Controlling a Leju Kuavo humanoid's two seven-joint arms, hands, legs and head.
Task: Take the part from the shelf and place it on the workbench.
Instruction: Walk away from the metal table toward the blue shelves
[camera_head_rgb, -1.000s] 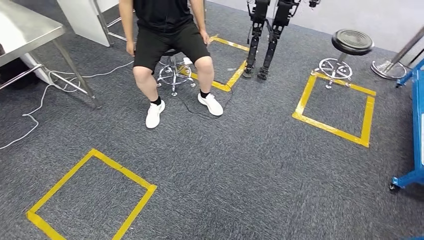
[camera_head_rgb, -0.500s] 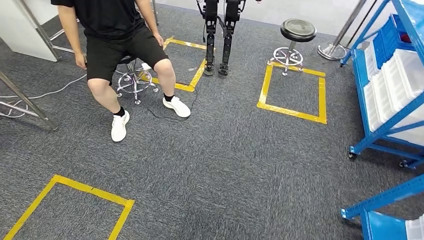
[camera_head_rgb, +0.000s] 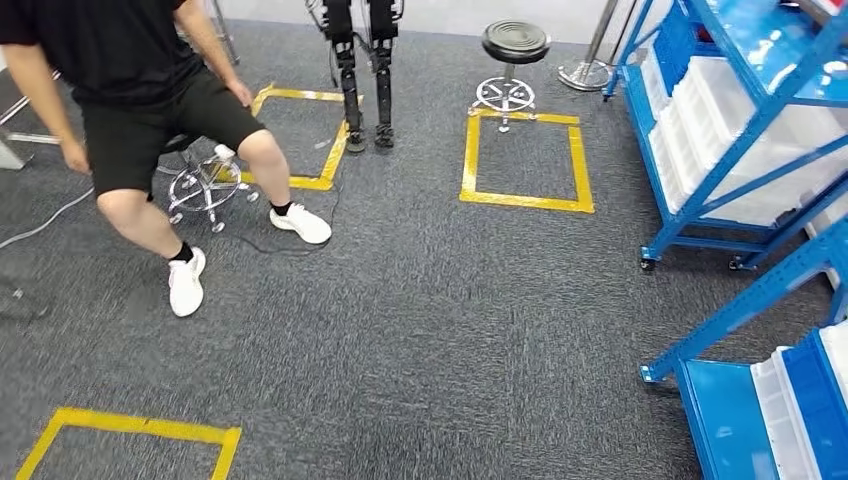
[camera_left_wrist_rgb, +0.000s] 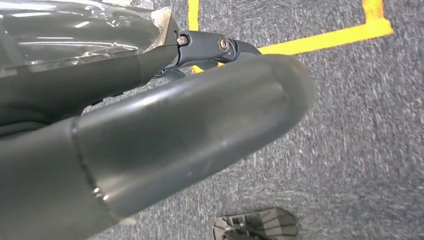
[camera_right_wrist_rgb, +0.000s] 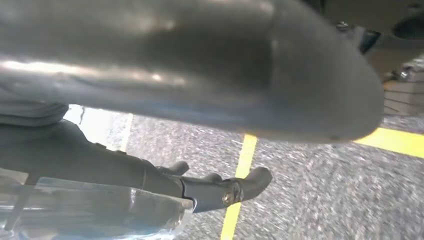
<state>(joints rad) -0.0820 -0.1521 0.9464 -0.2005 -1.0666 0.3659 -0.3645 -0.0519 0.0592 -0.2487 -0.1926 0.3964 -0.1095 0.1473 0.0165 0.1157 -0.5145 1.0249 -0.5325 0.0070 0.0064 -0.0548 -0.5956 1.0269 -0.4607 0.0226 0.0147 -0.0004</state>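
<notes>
A blue shelf (camera_head_rgb: 745, 140) stands at the right in the head view and carries white bins (camera_head_rgb: 715, 105); at this distance I cannot make out the part in them. A second blue rack (camera_head_rgb: 750, 420) with a white and blue bin sits at the lower right corner. My left hand (camera_left_wrist_rgb: 170, 135) hangs over the grey carpet, its thick thumb across the picture and its dark fingers (camera_left_wrist_rgb: 210, 47) holding nothing. My right hand (camera_right_wrist_rgb: 200, 70) hangs the same way, with bare floor between its thumb and its dark fingers (camera_right_wrist_rgb: 220, 187).
A person (camera_head_rgb: 130, 110) in black sits on a stool at the left, feet out on the carpet. Another robot's legs (camera_head_rgb: 362, 70) and a black stool (camera_head_rgb: 515, 45) stand at the back. Yellow tape squares (camera_head_rgb: 525, 200) mark the floor, one (camera_head_rgb: 130, 428) at the lower left.
The whole view has swung to the right, so the camera has turned. The person and tape squares slid left, and the blue shelves have come further into the picture.
</notes>
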